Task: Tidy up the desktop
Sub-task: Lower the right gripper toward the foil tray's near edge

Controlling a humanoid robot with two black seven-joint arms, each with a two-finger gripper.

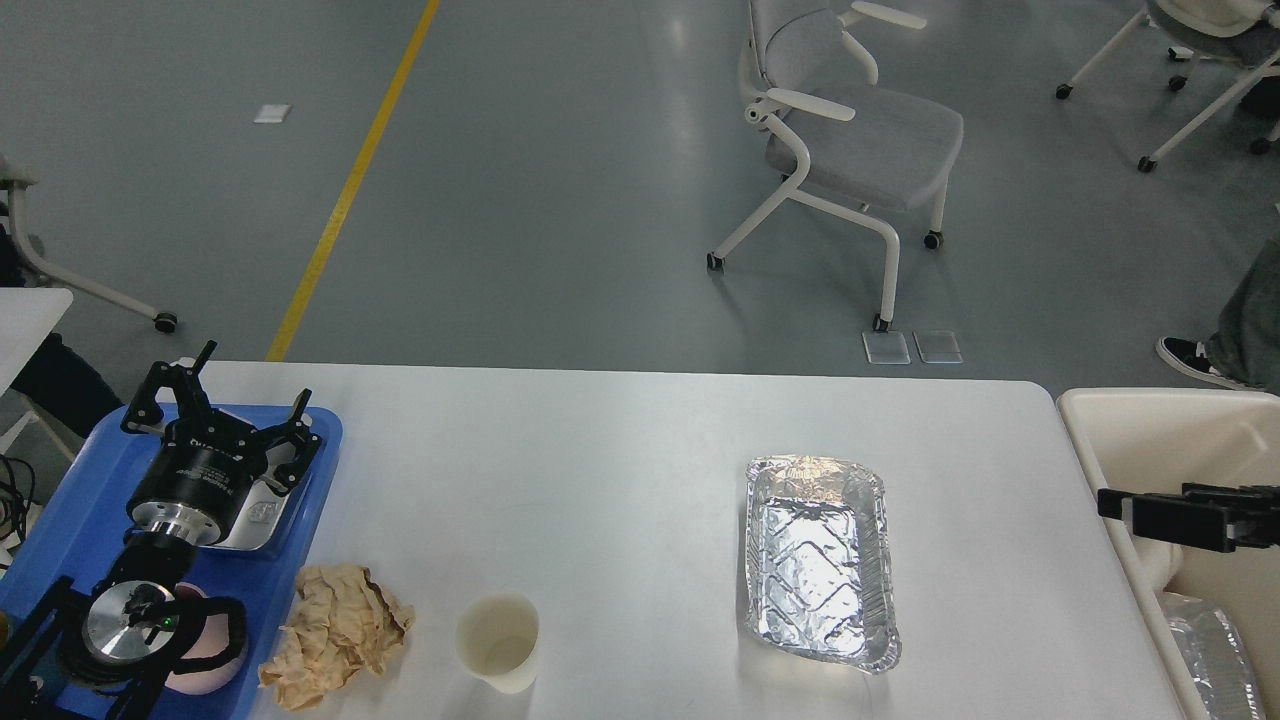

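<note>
The white tabletop [620, 480] filled the view's lower half, rigid and smooth (not graspable); left claw [225, 410] gaped empty at nine o'clock, right claw [1125, 505] unreadable at three.
</note>
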